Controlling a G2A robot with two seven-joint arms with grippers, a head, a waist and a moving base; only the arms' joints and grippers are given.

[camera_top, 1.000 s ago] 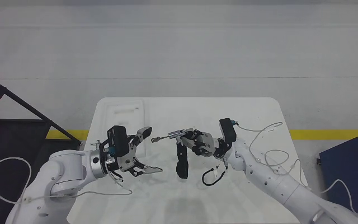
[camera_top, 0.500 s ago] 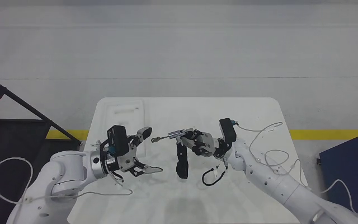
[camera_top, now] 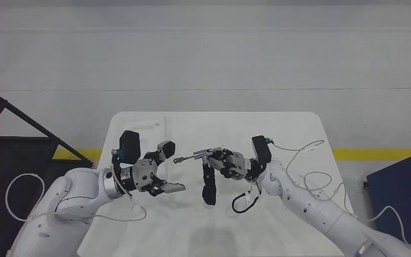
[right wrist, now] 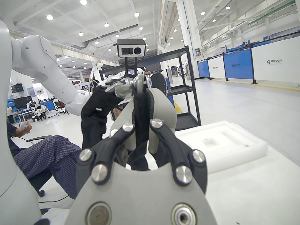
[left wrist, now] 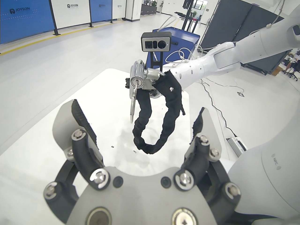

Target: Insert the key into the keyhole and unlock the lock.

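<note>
A silver lock [left wrist: 137,80] with a black fabric-covered cable [left wrist: 150,127] is held above the white table [camera_top: 282,128]. My right gripper [camera_top: 223,162] is shut on the lock, its fingers [right wrist: 161,101] clamped around the black sleeve beside the lock's body [right wrist: 138,82]. The key [left wrist: 133,104] sits in the keyhole and sticks out towards my left gripper; from above the key [camera_top: 183,159] points left. My left gripper [camera_top: 167,168] is open, a short way from the key, with nothing between its fingers [left wrist: 78,118].
A white foam tray [camera_top: 144,125] with recesses lies at the table's far left; the same foam tray [right wrist: 225,139] appears behind the right gripper. A black loop of cable [camera_top: 243,202] hangs from the right gripper's wrist. White cables trail at the right.
My left gripper has turned and edged closer to the key, its wrist camera swinging up. The right gripper and the lock have stayed still.
</note>
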